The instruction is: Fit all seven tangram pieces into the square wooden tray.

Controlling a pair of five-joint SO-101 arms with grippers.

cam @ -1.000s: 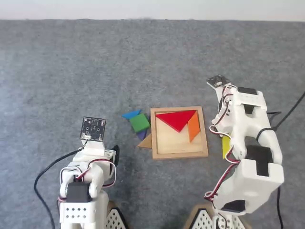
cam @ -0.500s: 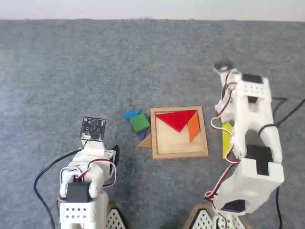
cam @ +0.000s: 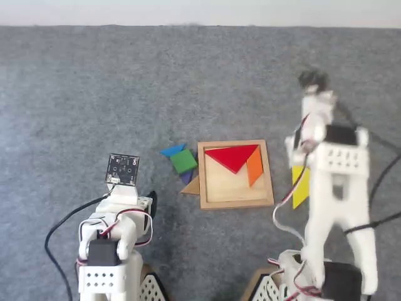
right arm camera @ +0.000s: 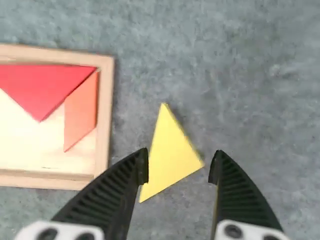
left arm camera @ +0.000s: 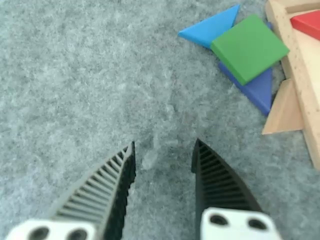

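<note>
Right at the centre of the table sits the tray (cam: 237,202), with two pieces lying in it. A red triangle (cam: 230,155) lies along its twelve o'clock edge. An orange piece (cam: 254,168) lies by its three o'clock edge, just beside the red one. The rest of the tray floor is bare pale wood.

At nine o'clock from the tray four pieces lie bunched on the carpet. A green square (cam: 183,161) overlaps a dark blue piece (cam: 187,177), and a light blue triangle (cam: 172,150) lies just beyond the square towards ten o'clock. A wood-coloured triangle (cam: 192,186) touches the tray's outer rim.

At three o'clock from the tray, just beside its rim, lies a yellow triangle (cam: 300,185). Our right gripper (right arm camera: 181,151) is over it, jaws spread wide on either side of the triangle's broad end. It has hold of nothing, and the fingers do not touch the piece.

Our left gripper (left arm camera: 165,144) is between eight and nine o'clock from the tray, well apart from the bunched pieces. Its jaws are parted and empty over bare carpet.

Everything rests on grey, short-pile carpet (cam: 125,81) that covers the whole table. At twelve o'clock the carpet ends at a pale strip of wall (cam: 200,12).
</note>
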